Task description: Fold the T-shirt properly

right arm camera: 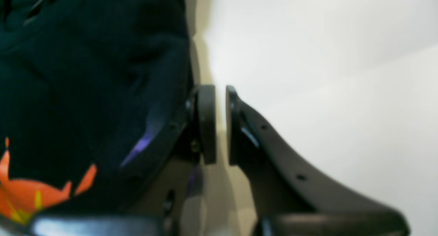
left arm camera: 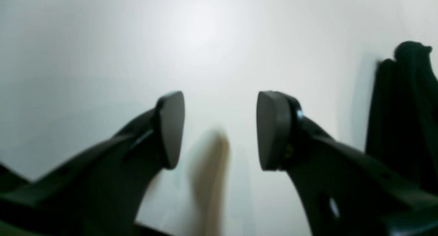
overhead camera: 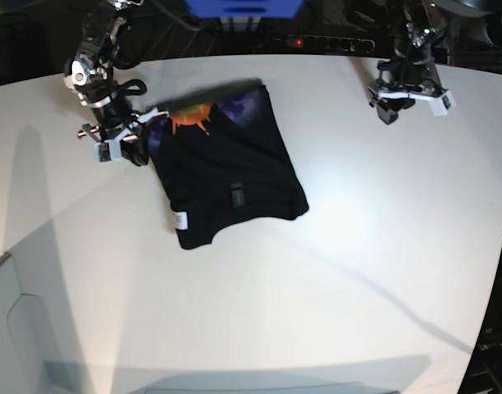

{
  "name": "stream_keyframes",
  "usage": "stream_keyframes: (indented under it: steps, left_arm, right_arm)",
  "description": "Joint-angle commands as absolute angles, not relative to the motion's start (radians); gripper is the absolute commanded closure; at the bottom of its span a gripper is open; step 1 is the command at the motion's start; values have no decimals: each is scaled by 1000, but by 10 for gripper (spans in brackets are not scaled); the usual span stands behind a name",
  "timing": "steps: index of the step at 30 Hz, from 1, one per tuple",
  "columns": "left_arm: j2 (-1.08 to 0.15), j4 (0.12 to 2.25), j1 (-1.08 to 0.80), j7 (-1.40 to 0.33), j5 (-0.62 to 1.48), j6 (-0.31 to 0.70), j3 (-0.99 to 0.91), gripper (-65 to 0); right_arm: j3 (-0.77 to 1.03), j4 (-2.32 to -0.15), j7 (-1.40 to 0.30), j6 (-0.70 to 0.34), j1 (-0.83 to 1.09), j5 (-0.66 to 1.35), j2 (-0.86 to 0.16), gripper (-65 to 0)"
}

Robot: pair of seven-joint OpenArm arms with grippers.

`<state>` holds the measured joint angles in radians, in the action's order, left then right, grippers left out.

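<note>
Folded black T-shirt [overhead camera: 230, 185] on table

the t-shirt [right arm camera: 85, 75] runs off the left and top edges of the right wrist view, its orange print cut at the lower left corner. in the left wrist view only a dark blurred strip of it shows at the right edge, and a soft tan smear [left arm camera: 210, 174] between the fingers is too blurred to identify. the white label [overhead camera: 180, 220] is too small to read.
</note>
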<state>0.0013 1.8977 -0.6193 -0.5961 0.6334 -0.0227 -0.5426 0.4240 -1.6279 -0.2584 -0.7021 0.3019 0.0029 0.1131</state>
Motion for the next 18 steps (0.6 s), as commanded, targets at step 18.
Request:
stream_keyframes:
  steps: [18]
  left_arm:
    - [-2,1985,-843,-582,641,-8,-536,-245]
  right_arm:
    - [535,-1735,-245,-698,398,87,105,-41]
